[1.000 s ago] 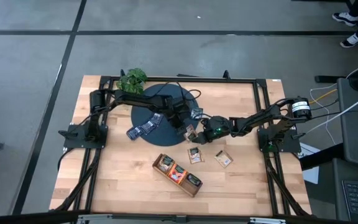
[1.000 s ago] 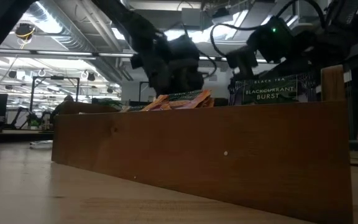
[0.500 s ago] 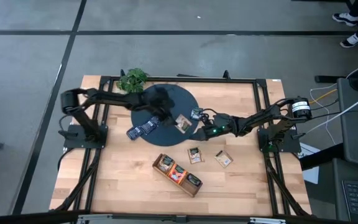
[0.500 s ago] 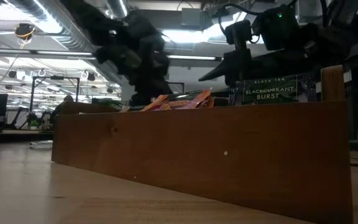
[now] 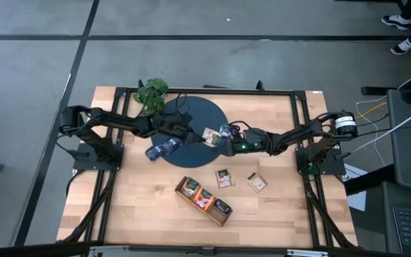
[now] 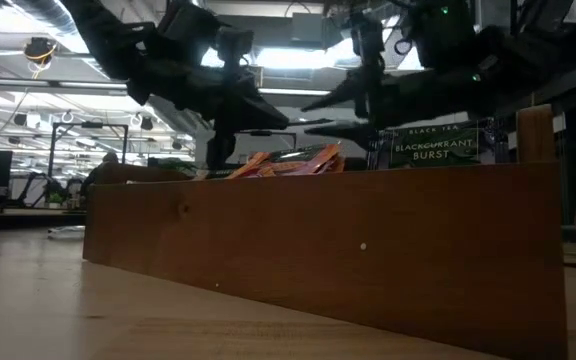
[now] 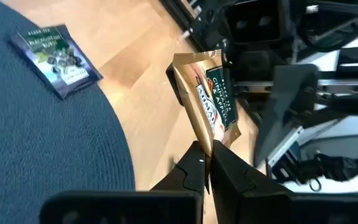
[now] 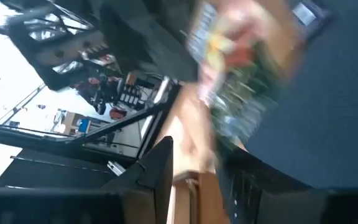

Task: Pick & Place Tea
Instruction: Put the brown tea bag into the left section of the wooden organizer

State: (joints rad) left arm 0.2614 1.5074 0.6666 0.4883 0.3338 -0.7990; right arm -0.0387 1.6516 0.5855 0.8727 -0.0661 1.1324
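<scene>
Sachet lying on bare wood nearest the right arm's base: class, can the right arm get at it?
Probably yes. The sachet lies flat on open table; the right claw hovers open nearby, and nothing stands between them.

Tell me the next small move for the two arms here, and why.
Probably the right tool should ease forward around the beige-green sachet and close. The left tool is shut on that sachet's lower edge, holding it upright over the dark round mat's edge, and the right tool stands open just beside it.
</scene>
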